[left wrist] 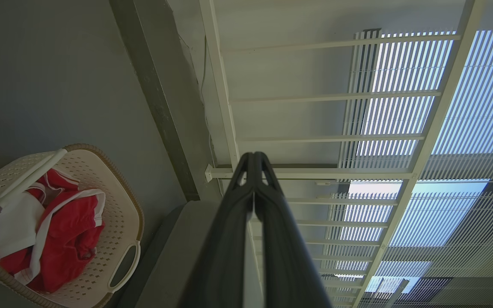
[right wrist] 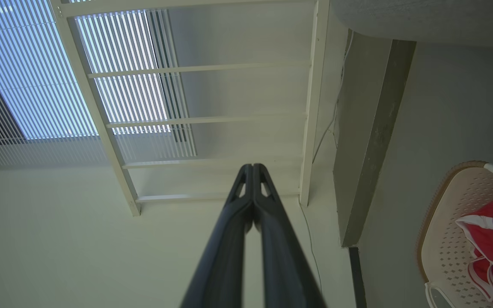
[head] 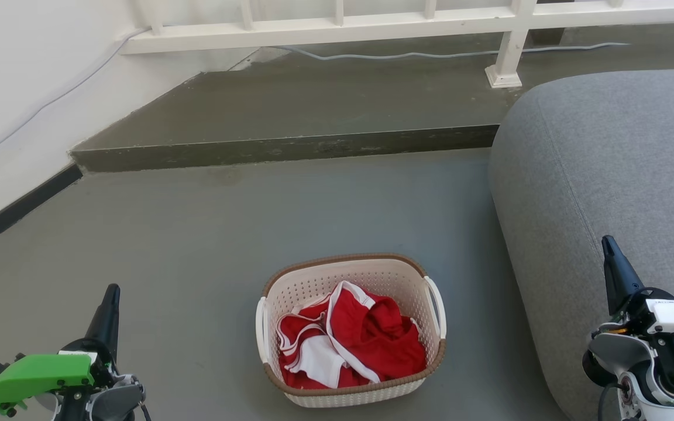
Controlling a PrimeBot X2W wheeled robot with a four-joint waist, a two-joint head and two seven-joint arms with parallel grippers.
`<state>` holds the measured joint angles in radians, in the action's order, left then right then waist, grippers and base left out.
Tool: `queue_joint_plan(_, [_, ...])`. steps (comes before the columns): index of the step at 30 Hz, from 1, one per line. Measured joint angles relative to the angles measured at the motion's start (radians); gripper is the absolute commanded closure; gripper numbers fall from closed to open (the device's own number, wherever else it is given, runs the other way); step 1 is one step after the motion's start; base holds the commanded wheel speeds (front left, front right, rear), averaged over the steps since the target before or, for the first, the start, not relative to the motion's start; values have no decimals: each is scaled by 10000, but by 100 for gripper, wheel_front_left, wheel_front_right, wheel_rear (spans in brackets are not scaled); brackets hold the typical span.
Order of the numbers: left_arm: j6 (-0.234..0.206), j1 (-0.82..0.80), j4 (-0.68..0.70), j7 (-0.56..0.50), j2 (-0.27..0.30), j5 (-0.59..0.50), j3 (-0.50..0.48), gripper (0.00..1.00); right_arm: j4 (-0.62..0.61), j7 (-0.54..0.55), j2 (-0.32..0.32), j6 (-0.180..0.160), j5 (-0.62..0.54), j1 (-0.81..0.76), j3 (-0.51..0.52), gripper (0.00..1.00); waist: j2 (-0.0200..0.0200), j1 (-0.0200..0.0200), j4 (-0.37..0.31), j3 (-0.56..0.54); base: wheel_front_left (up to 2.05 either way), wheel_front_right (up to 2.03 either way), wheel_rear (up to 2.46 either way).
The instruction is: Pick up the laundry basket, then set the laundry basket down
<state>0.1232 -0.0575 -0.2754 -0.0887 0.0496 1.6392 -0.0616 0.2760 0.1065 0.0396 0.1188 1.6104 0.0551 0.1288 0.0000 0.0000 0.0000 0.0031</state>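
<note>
The laundry basket (head: 372, 278) stands on the grey floor low in the middle of the head view, cream and perforated, with a brown rim and a white handle on each side. Red and white clothes (head: 351, 342) lie inside it. My left gripper (head: 110, 298) hangs at the lower left, well clear of the basket, fingers pressed together and holding nothing. My right gripper (head: 609, 248) is at the lower right, in front of the grey sofa, likewise shut and apart from the basket. The left wrist view shows the laundry basket (left wrist: 118, 214) beside the shut left gripper (left wrist: 254, 156). In the right wrist view the laundry basket (right wrist: 447, 222) sits at the right edge, past the right gripper (right wrist: 253, 167).
A large grey sofa (head: 623, 175) fills the right side, close to the basket's right handle. A raised concrete step (head: 290, 146) crosses the floor behind the basket, with a white railing (head: 337, 23) and a grey cable (head: 430, 55) beyond. A white wall (head: 15, 88) runs along the left.
</note>
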Motion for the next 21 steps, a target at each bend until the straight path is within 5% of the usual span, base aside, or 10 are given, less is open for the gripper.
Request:
queue_joint_plan(13, [0, 0, 0, -77, -2, -2, -4, 100, 0, 0, -2, 0, 0, 0, 0, 100, 0, 0, 0, 0, 0, 0, 0])
queue_joint_plan(14, [0, 0, 0, -77, -2, -2, -4, 0, 0, 0, -2, 0, 0, 0, 0, 0, 0, 0, 0, 0, 0, 0, 0])
queue_joint_plan(21, [-6, 334, -359, -73, -151, 2, 31, 0, 362, -15, -171, -58, -6, -422, -31, 0, 0, 0, 0, 2, 0, 0, 0])
